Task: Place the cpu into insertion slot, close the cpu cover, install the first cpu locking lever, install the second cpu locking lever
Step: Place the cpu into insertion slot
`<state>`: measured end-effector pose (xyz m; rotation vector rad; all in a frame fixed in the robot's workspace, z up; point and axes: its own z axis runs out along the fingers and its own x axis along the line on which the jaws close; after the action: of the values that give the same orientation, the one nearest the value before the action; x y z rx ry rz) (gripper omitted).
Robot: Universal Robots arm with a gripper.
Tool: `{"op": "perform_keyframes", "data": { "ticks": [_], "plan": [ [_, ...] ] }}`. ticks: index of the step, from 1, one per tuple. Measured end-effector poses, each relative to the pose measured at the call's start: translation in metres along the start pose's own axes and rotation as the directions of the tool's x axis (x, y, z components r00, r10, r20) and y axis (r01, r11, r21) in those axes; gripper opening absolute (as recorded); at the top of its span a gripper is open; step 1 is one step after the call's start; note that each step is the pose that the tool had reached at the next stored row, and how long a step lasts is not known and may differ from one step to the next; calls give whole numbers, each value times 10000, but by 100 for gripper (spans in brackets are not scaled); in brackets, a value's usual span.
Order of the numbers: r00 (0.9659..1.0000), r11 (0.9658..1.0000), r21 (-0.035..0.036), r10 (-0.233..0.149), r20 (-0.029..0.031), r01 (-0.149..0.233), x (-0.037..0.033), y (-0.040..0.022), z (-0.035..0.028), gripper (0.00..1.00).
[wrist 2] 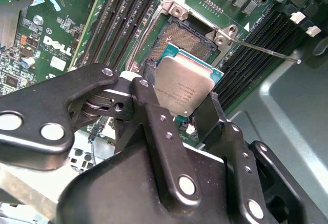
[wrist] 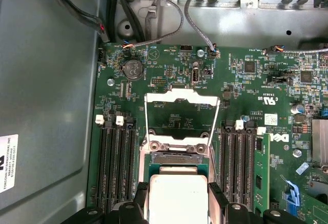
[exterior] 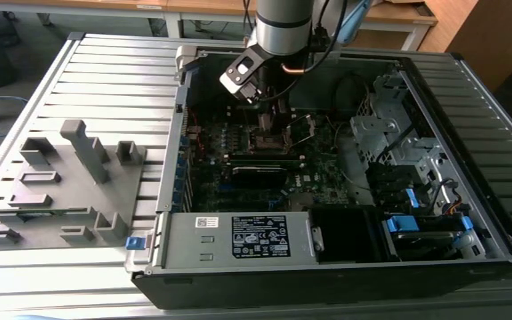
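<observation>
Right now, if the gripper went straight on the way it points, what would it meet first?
Likely the insertion slot: the gripper, shut on the cpu, points at it, with the cpu cover standing open. Depth is unclear.

An open case (exterior: 327, 283) lies on a slatted desk (exterior: 105, 73). The arm (exterior: 283, 27) reaches down into it, and the claw (exterior: 268, 115) hangs over the slot (exterior: 271, 141) of the green board (exterior: 323, 177). 1 grey fixture (exterior: 61, 187) stands at the exterior view's left.
</observation>
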<state>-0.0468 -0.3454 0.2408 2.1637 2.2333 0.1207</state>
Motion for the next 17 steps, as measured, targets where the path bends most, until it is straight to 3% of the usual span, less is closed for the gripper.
{"op": "perform_keyframes", "data": {
  "ticks": [17],
  "plan": [
    [9999,9999,-3,135,12,-135,-1,-2,28,54]
  ]
}}
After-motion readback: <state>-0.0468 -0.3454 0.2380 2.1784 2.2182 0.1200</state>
